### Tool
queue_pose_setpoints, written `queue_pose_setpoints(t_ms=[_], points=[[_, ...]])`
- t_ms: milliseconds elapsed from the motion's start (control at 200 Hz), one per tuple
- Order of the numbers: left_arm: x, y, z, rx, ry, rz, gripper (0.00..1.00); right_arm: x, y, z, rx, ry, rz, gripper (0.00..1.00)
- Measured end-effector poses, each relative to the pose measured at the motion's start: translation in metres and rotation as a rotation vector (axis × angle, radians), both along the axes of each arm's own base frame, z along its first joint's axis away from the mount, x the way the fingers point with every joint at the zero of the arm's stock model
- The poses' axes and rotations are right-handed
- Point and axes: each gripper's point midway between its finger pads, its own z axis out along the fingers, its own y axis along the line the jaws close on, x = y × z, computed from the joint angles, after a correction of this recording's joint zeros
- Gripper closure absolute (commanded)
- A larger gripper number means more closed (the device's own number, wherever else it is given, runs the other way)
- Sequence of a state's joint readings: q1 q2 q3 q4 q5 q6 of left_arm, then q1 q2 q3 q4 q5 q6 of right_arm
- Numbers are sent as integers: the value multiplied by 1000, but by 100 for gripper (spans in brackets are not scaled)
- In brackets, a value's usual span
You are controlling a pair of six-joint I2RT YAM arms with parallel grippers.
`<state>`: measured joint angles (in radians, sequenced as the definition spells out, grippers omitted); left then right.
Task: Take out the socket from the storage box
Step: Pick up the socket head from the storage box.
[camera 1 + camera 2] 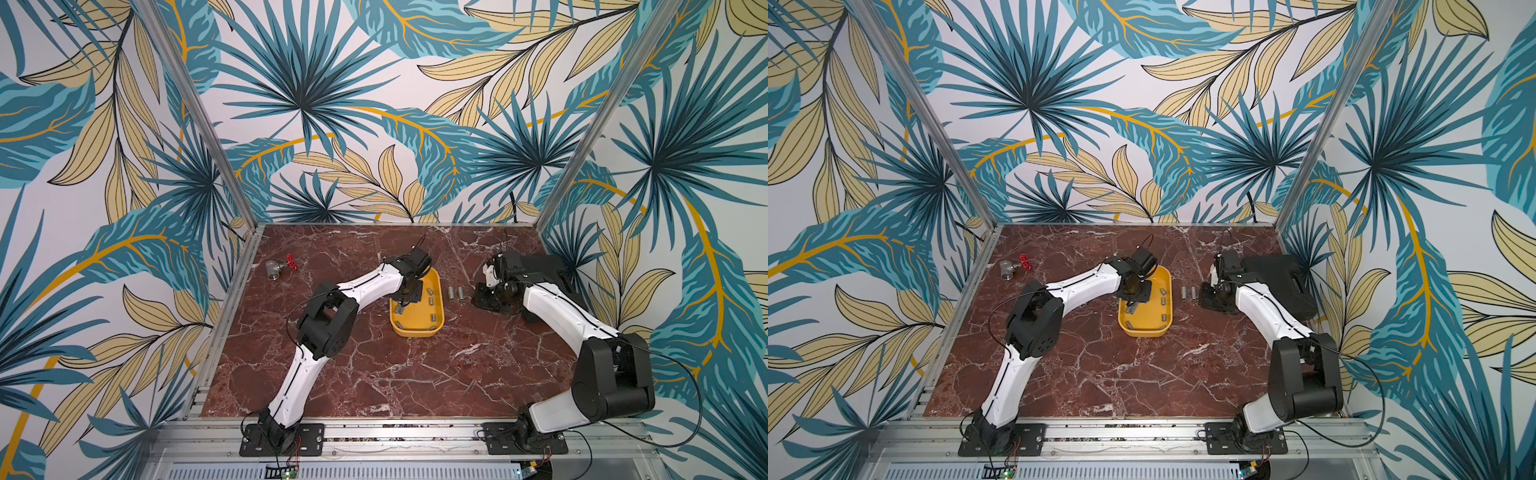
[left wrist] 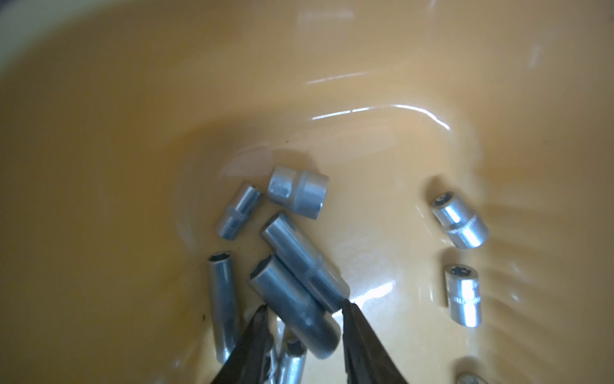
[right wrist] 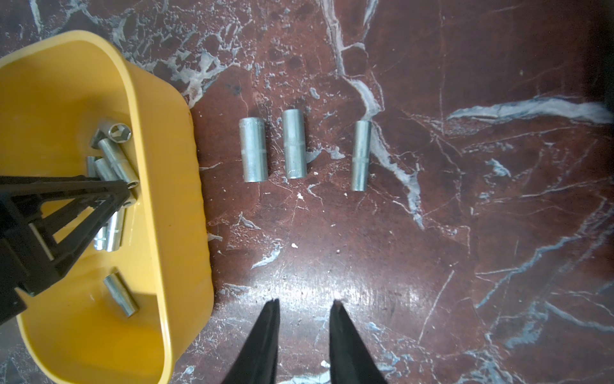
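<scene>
The yellow storage box (image 1: 415, 332) (image 1: 1142, 330) stands mid-table with several silver sockets lying in it. My left gripper (image 1: 401, 306) (image 1: 1131, 306) reaches down into the box. In the left wrist view its jaws (image 2: 304, 306) are part open around one long socket (image 2: 292, 309), which lies slanted between the fingertips, over other sockets. A second long socket (image 2: 299, 259) lies against it. Three sockets (image 3: 253, 149) (image 3: 294, 144) (image 3: 361, 155) lie in a row on the marble right of the box (image 3: 172, 199). My right gripper (image 3: 305, 301) (image 1: 478, 296) hovers open near them, holding nothing.
A metal valve with a red handwheel (image 1: 277, 268) lies at the table's back left. A black hard case (image 1: 548, 270) sits at the back right behind my right arm. Short sockets (image 2: 460, 221) (image 2: 463, 294) lie apart on the box floor (image 2: 133, 133).
</scene>
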<state>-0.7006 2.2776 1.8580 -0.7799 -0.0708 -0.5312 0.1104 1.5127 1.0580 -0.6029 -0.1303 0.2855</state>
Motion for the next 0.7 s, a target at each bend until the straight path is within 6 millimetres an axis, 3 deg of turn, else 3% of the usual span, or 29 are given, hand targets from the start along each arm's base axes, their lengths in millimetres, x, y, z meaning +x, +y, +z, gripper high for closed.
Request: queue_pose_setpoints(t_ms=[421, 701], points=[[2, -7, 1, 10, -19, -67, 77, 0, 2, 0, 10, 2, 2, 72], [-1, -5, -9, 30, -2, -83, 74, -1, 3, -1, 15, 4, 1, 72]])
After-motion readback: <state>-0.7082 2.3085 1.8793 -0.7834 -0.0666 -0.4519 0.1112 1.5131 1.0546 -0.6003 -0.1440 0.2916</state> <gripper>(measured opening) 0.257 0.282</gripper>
